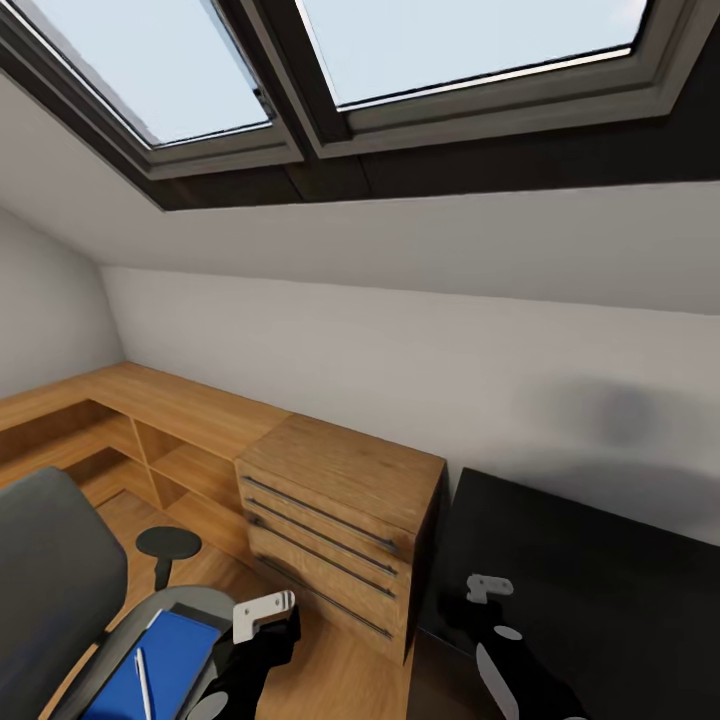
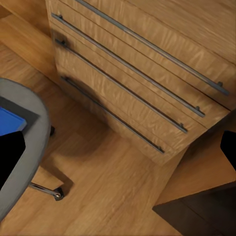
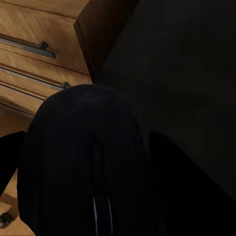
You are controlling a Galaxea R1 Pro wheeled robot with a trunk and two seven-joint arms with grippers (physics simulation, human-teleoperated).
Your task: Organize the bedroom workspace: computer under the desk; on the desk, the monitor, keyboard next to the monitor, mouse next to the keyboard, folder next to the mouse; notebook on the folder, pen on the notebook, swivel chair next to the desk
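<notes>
A: What is in the head view?

B: At the lower left of the frame is the chair (image 1: 50, 580), grey, with one black armrest pad (image 1: 168, 542) beside it. On its seat lies the blue folder (image 1: 160, 670), and the pen (image 1: 143, 683) lies on top of it, a thin pale stick. I cannot see a notebook clearly under the pen.

A: And the desk?

B: The desk (image 1: 600, 580) is at the lower right of the frame, a black top against the white wall. Between chair and desk stands a light-wood drawer chest (image 1: 340, 520) with long dark handles, just beside the desk edge. Above, in the sloped ceiling, are two roof windows (image 1: 400, 60).

A: Where are the arms?

B: The left pincer (image 1: 268, 612) is at the bottom centre of the frame, above the wood floor (image 1: 320, 660) near the chair seat. In the left wrist view its two dark fingertips (image 2: 10, 155) stand far apart at the edges of the picture, with nothing between them; so it is wide open and empty.

A: And the right one?

B: The right pincer (image 1: 490, 588) is at the near corner of the desk. In the right wrist view the black mouse (image 3: 86, 162) sits between its fingers, very close to the camera. The fingers are closed around it, above the black top.
</notes>
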